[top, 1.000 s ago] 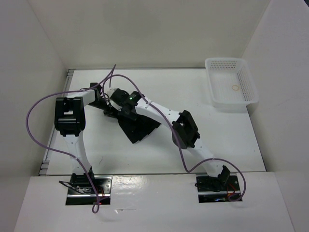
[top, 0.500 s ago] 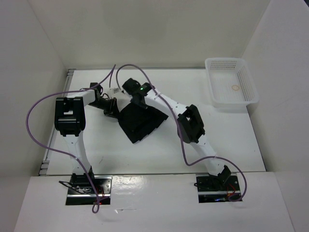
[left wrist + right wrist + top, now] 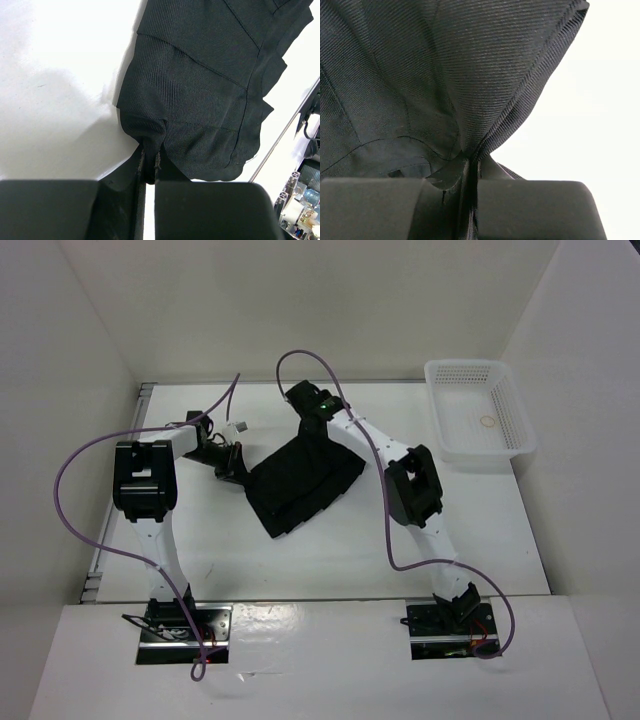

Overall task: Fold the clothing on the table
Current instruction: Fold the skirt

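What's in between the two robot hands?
The black skirt lies spread between the left gripper and the right gripper, both jaws shut on its edges; the top view shows this.

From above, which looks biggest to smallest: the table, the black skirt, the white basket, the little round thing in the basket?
1. table
2. black skirt and white basket: about alike, too close to rank
3. little round thing

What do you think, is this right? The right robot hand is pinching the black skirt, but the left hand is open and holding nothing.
No. The left gripper is shut on the black skirt too, pinching its edge, as the left wrist view shows. The right gripper does pinch the skirt.
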Robot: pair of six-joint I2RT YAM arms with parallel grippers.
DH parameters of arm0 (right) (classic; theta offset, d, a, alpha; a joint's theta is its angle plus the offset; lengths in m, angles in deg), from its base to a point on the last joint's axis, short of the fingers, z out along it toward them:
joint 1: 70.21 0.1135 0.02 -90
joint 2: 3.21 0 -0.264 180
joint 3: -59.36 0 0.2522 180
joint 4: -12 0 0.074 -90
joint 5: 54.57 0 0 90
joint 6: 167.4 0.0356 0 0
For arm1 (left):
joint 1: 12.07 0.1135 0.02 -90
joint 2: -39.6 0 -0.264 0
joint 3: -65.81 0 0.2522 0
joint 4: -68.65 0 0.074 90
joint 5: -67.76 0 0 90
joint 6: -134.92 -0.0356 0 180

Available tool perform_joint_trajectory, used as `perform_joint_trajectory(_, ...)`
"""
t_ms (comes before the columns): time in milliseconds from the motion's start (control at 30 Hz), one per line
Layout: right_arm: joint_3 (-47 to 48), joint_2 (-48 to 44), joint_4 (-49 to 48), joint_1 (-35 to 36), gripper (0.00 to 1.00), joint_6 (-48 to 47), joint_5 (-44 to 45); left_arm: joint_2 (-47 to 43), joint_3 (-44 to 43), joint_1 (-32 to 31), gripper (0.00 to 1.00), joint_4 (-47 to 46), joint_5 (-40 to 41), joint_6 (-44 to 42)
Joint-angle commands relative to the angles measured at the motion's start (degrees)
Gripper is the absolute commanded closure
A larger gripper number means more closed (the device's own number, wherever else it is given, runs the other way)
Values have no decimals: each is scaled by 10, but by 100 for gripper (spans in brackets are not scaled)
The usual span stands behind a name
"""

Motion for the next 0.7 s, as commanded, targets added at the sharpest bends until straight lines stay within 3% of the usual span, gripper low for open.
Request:
perform_joint_trajectory(0, 23, -14, -21, 12, 100, -3, 28, -15, -3, -3, 100, 6, -3, -8)
perform_joint_trajectory(300, 22, -63, 19, 95, 100, 2, 15, -10, -3, -3, 100, 6, -3, -8)
perform_joint_trajectory(667, 18, -28, 70, 173, 100, 54, -15, -15, -3, -3, 100, 6, -3, -8)
